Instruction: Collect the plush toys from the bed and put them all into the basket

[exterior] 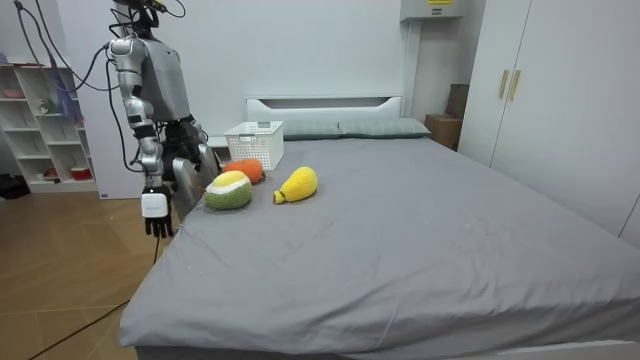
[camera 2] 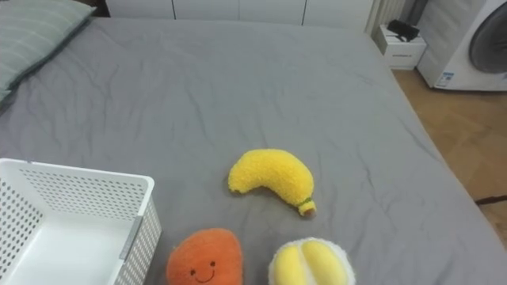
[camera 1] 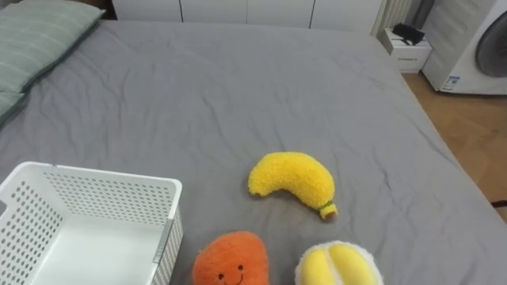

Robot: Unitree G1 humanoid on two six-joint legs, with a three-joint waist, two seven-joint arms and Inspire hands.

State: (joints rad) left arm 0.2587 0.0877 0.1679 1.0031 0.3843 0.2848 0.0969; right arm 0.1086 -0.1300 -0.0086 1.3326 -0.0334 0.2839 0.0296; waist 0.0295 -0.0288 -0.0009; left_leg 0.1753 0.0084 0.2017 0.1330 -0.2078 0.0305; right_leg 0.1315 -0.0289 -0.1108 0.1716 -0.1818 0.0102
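The robot stands at the side of the bed. Its right robot hand hangs low beside the mattress edge, fingers loose and pointing down, holding nothing. Above that hand, nearest it on the bed, lies a round green and yellow plush. An orange plush lies just beside it, further from the hand, and a yellow banana plush lies further across the bed. The white basket stands furthest from the hand, towards the pillow.
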